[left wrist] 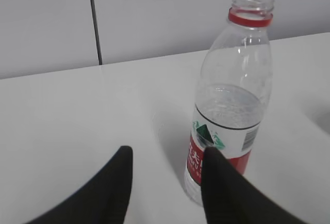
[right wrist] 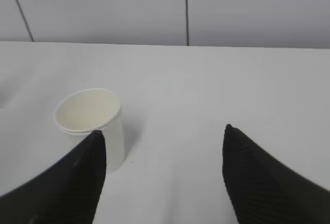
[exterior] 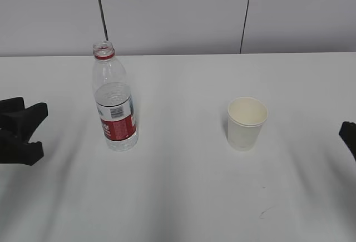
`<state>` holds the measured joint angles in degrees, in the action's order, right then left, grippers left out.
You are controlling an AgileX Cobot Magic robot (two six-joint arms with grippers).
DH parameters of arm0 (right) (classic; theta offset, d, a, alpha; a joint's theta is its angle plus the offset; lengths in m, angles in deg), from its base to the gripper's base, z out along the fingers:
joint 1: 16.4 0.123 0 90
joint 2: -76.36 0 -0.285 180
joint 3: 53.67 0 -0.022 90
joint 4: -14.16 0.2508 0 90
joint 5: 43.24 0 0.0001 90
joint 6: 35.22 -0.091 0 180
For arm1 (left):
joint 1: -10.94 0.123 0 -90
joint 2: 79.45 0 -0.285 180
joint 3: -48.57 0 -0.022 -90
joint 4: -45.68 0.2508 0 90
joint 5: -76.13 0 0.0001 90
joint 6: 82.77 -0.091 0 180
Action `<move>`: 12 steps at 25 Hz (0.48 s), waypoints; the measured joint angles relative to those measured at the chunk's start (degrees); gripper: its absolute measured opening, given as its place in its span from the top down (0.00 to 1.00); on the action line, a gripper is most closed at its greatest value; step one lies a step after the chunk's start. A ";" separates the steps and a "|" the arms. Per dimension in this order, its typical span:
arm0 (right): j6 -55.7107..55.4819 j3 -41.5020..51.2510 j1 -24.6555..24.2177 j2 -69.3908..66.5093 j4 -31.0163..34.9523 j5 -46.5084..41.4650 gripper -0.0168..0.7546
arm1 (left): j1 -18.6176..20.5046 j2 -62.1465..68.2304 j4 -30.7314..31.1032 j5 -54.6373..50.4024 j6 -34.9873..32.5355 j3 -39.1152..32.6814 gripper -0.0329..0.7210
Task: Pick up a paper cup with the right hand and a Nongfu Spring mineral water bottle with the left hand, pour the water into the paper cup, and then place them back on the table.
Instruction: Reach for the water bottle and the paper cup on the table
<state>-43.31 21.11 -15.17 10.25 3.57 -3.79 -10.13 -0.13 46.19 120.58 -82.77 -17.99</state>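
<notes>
- A plain white table [exterior: 183, 197] is set against a pale panelled wall [exterior: 178, 8] — nothing lifted yet.
- The bottle [exterior: 114, 100] is stood upright at left, capless, roughly half full of water [left wrist: 227, 108]; the paper cup [exterior: 246, 123] is stood well apart at right.
- The left gripper [left wrist: 165, 183] is held part open, bottle just beside one finger, not between.
- The right gripper [right wrist: 162, 167] is spread open, cup off to its left.
- Risk, probably — the bottle gets nudged over and spilled, or the cup gets crushed by a hard squeeze.

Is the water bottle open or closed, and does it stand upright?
Open and upright. The Nongfu Spring mineral water bottle shows a bare mouth above its red neck ring, with no cap, and stands on its base on the table.
</notes>
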 joint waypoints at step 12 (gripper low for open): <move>0.12 1.88 0.00 -38.64 -13.24 25.52 0.30 | 0.00 15.15 4.88 20.48 0.00 0.16 0.59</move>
<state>-43.19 22.98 -15.17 -28.40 -9.67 21.72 -10.13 15.02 51.07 141.06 -82.77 -17.83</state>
